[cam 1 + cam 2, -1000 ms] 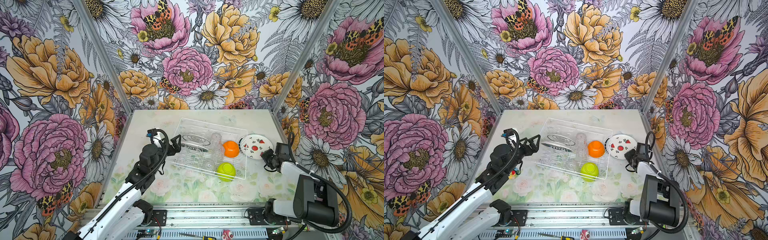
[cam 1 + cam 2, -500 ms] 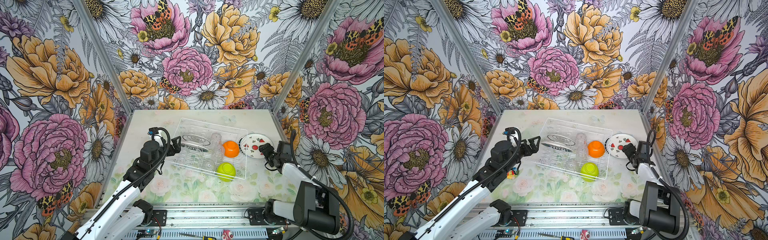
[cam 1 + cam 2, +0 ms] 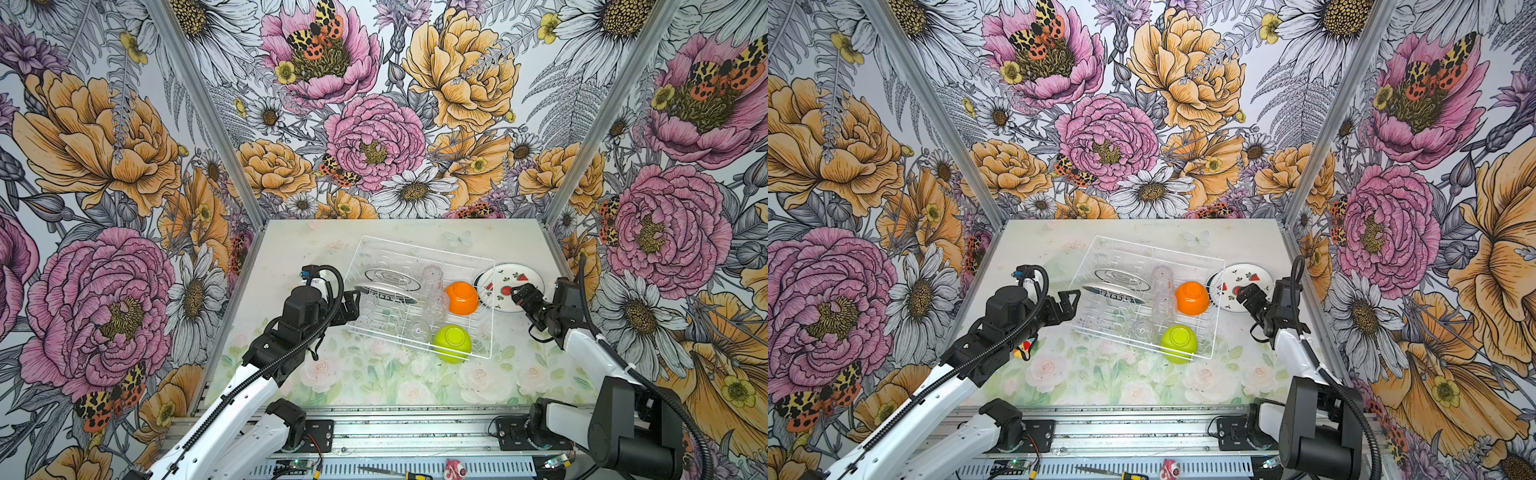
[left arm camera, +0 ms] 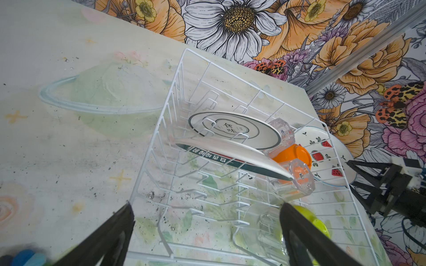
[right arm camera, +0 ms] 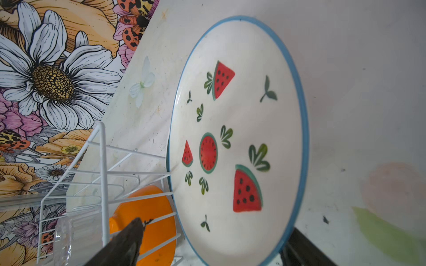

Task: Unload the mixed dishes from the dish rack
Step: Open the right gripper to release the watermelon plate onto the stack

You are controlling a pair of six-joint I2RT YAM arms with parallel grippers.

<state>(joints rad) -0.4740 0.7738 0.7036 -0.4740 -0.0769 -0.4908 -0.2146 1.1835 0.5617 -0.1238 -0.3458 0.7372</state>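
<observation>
The white wire dish rack [image 3: 493, 291] [image 3: 1223, 286] stands mid-table. It holds two dark-rimmed white plates [image 3: 392, 279] [image 4: 232, 129] upright in the prongs, clear cups [image 3: 432, 291] [image 4: 297, 179], an orange bowl [image 3: 462, 298] [image 5: 147, 214] and a lime-green bowl [image 3: 452, 343] [image 4: 319, 224]. A white watermelon-print plate [image 3: 509, 282] [image 5: 242, 129] lies on the table right of the rack, its edge against the rack wall [image 5: 102, 161]. My right gripper [image 3: 521, 293] [image 5: 214, 228] hangs open just over that plate's near edge. My left gripper [image 3: 353, 303] [image 4: 206, 207] is open at the rack's left wall [image 4: 147, 161], holding nothing.
Flower-printed walls [image 3: 582, 137] close in the table on three sides. A small multicoloured object [image 3: 1023, 348] lies under my left arm. A screwdriver [image 3: 1133, 476] rests on the front rail.
My right gripper has opened and let go of the watermelon plate, which now rests beside the rack. The right arm has shifted slightly toward the back. The left arm moved down a little.
</observation>
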